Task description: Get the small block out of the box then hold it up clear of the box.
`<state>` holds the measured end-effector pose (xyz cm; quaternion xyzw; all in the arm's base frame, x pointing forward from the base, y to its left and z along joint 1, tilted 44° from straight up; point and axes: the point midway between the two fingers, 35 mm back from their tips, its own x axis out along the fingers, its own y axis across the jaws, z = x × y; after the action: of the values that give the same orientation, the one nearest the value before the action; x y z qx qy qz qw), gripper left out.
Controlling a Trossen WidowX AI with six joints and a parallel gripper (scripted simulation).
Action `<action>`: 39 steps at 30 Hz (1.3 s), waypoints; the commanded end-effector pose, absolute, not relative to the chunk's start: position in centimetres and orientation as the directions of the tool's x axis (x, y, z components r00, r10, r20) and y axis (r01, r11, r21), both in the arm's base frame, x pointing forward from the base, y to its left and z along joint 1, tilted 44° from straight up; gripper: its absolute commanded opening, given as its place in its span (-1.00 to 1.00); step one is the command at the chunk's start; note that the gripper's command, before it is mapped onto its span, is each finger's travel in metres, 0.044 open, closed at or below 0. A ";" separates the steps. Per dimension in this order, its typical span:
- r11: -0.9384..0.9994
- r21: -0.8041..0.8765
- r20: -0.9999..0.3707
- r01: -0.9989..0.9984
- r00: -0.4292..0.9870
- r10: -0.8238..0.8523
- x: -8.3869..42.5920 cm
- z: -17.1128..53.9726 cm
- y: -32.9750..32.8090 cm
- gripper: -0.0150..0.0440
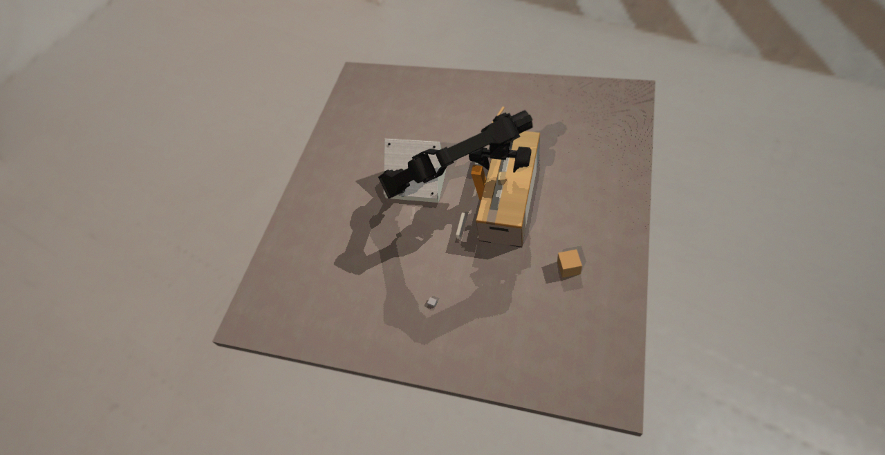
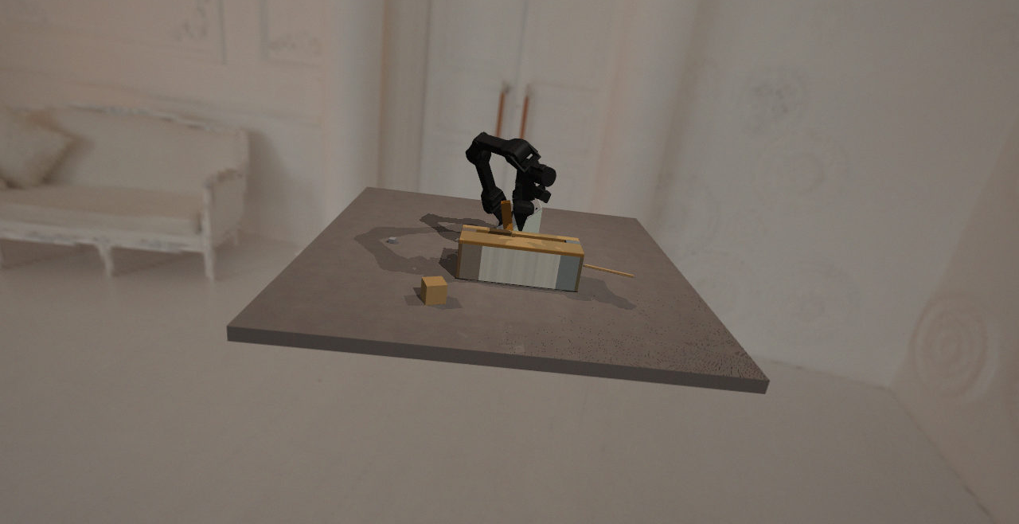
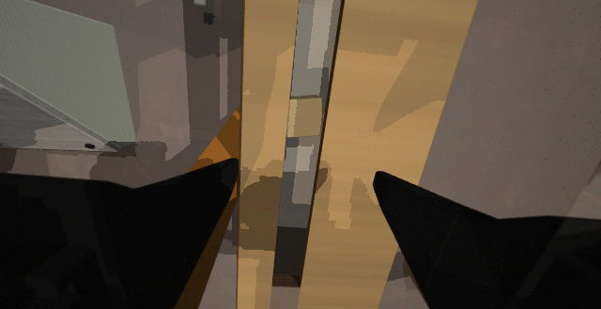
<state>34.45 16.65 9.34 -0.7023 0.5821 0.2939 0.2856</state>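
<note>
While the desk (image 1: 383, 353) (image 2: 341, 306) carries everything, the box (image 1: 525, 189) (image 2: 518, 266) (image 3: 390, 79) stands on it, a slot along its top. Above hangs the gripper (image 1: 496, 166) (image 2: 509, 227) (image 3: 307, 172), released, its fingers apart. Inside, seen through the slot, sits the block (image 3: 305, 116).

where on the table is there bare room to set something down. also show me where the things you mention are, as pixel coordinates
Between the orange cube (image 1: 569, 263) (image 2: 434, 291) and the tabletop's (image 1: 532, 353) (image 2: 570, 332) near right corner in the top view. Crowded: around the box (image 1: 501, 234) (image 2: 518, 267) (image 3: 399, 112), under the open gripper (image 1: 500, 158) (image 3: 307, 172).

top and exterior both overlook whole table
</note>
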 end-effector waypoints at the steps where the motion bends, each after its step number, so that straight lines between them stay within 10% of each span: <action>1: -0.169 -0.057 -0.742 -0.984 0.154 -0.652 34.4 10.0 16.1 0.86; 20: -0.161 -0.059 -0.744 -0.985 0.151 -0.651 34.5 10.4 15.4 0.86; 25: 0.128 -0.280 -0.768 -0.951 0.142 -0.624 34.0 10.5 15.2 0.86; 39: 0.861 -0.503 -0.852 0.077 0.118 -0.509 31.9 10.6 14.3 0.86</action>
<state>33.38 14.73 10.42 -0.4812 0.6586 0.0365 0.5774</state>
